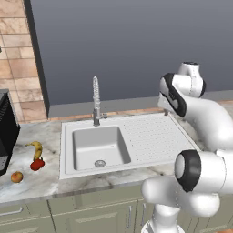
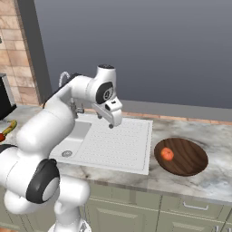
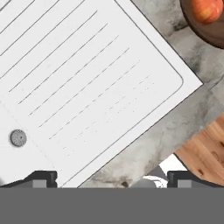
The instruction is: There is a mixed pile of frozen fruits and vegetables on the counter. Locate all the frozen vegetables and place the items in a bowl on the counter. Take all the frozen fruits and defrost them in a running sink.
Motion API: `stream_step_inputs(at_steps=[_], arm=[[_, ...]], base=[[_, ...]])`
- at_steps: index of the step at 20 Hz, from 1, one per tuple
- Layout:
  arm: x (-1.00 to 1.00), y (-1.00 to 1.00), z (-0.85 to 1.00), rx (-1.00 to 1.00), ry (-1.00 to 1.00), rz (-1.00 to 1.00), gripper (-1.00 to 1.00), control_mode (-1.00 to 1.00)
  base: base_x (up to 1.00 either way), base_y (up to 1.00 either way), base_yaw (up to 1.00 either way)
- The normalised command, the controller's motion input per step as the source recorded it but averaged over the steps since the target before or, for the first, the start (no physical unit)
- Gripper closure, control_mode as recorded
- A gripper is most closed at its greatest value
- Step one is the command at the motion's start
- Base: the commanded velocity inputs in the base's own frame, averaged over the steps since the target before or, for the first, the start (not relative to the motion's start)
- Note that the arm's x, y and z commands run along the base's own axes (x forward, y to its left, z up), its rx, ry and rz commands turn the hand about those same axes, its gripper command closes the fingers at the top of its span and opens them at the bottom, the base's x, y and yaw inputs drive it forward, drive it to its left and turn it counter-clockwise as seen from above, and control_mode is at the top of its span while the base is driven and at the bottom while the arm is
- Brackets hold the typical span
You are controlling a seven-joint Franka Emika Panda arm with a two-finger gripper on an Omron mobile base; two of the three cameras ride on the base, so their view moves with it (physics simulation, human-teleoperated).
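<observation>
So far one fruit is sorted: the round apple (image 2: 167, 154) lies in the wooden bowl (image 2: 190, 158) at the lower right of the right base view. The banana (image 1: 36, 149), the red pepper (image 1: 37, 164) and the small orange fruit (image 1: 17, 177) lie together on the counter (image 1: 41, 182) at the left edge of the left base view. The sink (image 1: 98, 146) looks dry. The gripper (image 2: 112, 123), jaws wide and empty, hangs over the drainboard (image 2: 118, 142).

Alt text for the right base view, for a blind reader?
The white arm's open end effector hangs empty above the sink drainboard. To its right, a dark wooden bowl on the marbled counter holds one orange-red apple.
</observation>
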Motion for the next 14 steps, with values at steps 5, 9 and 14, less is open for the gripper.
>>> stream_step_inputs(at_steps=[5, 9, 14], arm=[[-0.16, 0.65, 0.04, 0.00, 0.00, 0.15, -1.00, -1.00], [-0.12, 0.67, 0.00, 0.00, 0.00, 0.17, -1.00, -1.00], [-0.03, 0.62, 0.00, 0.00, 0.00, 0.21, -1.00, -1.00]], base=[[0.00, 0.00, 0.00], [0.00, 0.00, 0.00], [0.00, 0.00, 0.00]])
